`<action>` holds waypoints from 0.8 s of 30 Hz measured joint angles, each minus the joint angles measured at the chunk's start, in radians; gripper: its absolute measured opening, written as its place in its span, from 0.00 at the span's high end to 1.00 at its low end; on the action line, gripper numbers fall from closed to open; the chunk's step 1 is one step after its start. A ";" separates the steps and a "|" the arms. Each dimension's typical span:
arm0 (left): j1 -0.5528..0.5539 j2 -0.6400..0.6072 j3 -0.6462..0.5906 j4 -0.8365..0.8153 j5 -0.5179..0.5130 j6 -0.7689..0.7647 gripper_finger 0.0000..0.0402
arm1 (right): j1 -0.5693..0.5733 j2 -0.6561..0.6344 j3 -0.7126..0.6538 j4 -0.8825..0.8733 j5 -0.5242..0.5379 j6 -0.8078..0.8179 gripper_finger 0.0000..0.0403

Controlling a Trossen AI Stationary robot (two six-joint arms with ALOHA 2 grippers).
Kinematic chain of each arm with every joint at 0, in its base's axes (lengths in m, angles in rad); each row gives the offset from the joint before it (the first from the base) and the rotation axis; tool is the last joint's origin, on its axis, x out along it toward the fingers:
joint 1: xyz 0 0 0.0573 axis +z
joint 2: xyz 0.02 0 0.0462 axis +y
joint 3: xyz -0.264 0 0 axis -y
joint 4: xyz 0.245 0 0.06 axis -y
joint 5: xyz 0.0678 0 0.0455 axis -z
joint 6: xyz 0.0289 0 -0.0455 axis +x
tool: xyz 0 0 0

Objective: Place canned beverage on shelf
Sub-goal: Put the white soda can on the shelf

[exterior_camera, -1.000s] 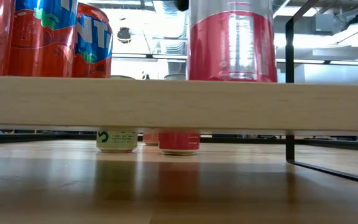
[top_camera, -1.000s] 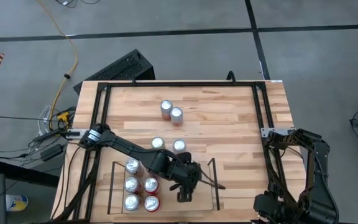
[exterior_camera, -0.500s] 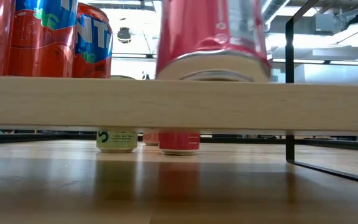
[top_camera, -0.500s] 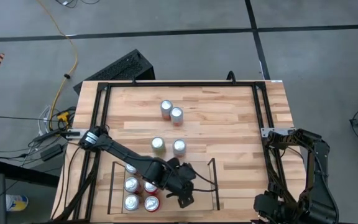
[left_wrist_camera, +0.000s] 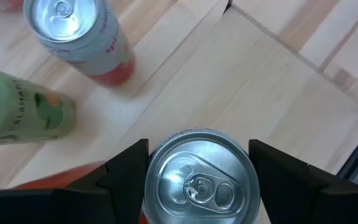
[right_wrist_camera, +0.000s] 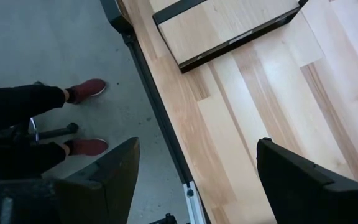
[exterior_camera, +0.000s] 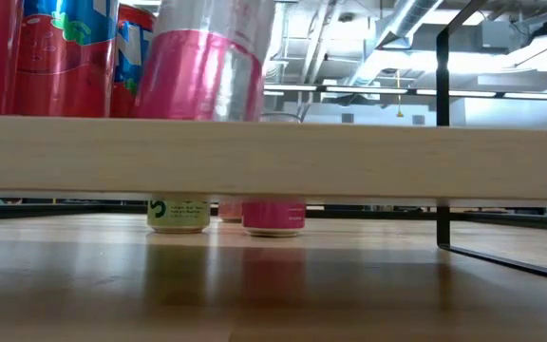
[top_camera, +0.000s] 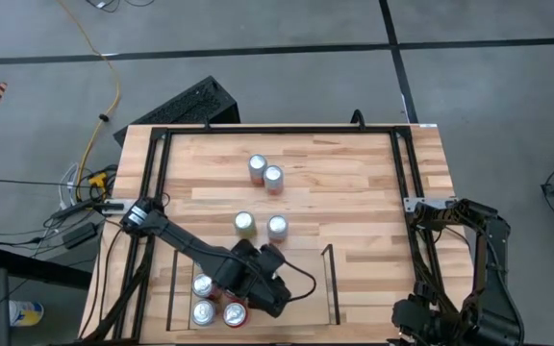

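The canned beverage (left_wrist_camera: 201, 180), a pink can with a silver top, sits between the fingers of my left gripper (top_camera: 260, 286) over the shelf (top_camera: 308, 300). In the low view this pink can (exterior_camera: 207, 57) leans a little above the shelf's wood plank (exterior_camera: 349, 157), which hides its bottom. Several cans (top_camera: 203, 312) stand at the shelf's left end. My right gripper (right_wrist_camera: 194, 168) hangs open over the table's front edge with nothing in it. My left gripper holds the can by its upper side wall (left_wrist_camera: 151, 180), pinched between the two fingers (left_wrist_camera: 126, 168), one on each side just below the rim. The fingers come from above, slanting down. The can leans slightly; whether its bottom rests on the plank cannot be seen.
On the bare table behind the shelf stand a green can (top_camera: 244, 224) and a pink can (top_camera: 277, 227), with two more cans (top_camera: 264, 172) farther back. Red and orange soda cans (exterior_camera: 65, 57) fill the shelf's left end. A person's legs and red shoes (right_wrist_camera: 86, 90) show beside the table.
My left gripper has carried the pink can along the shelf toward the table's left edge, closer to the cans standing there, and has rolled its wrist. The can tipped, showing its bottom above the plank half a second ago, and now stands nearer upright.
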 joint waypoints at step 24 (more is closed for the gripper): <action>-0.006 -0.010 0.002 0.151 -0.039 0.060 0.30 | -0.018 0.000 0.000 0.010 0.078 -0.049 0.26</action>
